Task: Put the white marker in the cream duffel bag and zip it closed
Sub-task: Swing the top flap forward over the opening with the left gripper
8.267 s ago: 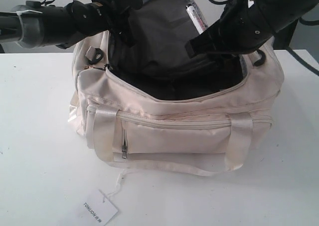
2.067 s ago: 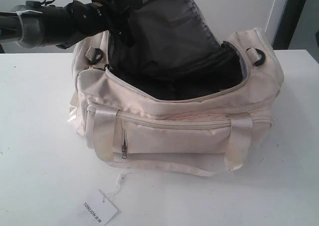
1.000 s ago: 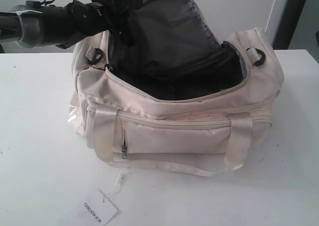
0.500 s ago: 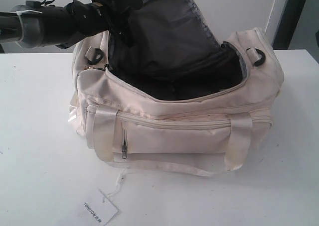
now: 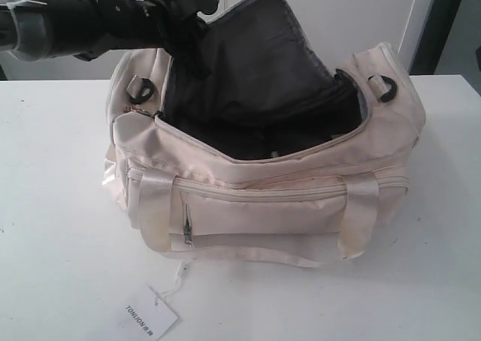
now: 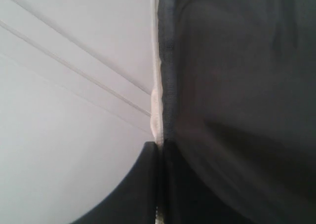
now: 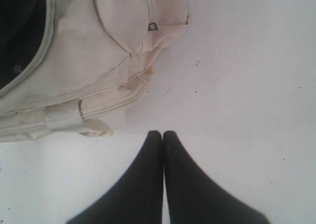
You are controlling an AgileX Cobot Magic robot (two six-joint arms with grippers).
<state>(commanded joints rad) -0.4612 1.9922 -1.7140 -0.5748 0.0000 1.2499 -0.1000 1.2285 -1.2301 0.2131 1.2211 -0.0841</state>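
Observation:
The cream duffel bag (image 5: 285, 206) stands on the white table with its top open and the dark grey lining (image 5: 263, 55) showing. My left gripper (image 5: 194, 27) is shut on the edge of the raised top flap (image 6: 157, 100), at the bag's back left, and holds it up. The left wrist view shows the fingers (image 6: 148, 184) pinching the cream seam beside the lining (image 6: 237, 86). My right gripper (image 7: 162, 134) is shut on nothing, above bare table next to the bag's end (image 7: 98, 46); it is outside the exterior view. The white marker is hidden.
A white paper tag (image 5: 150, 315) on a string lies on the table (image 5: 52, 206) in front of the bag. Black strap rings sit at the bag's left end (image 5: 140, 91) and right end (image 5: 387, 86). A side zipper pull (image 5: 186, 232) hangs on the front pocket.
The raised flap sits a little lower, and the bag has shifted slightly with it. The right arm and the marker, in view earlier, have left the exterior view.

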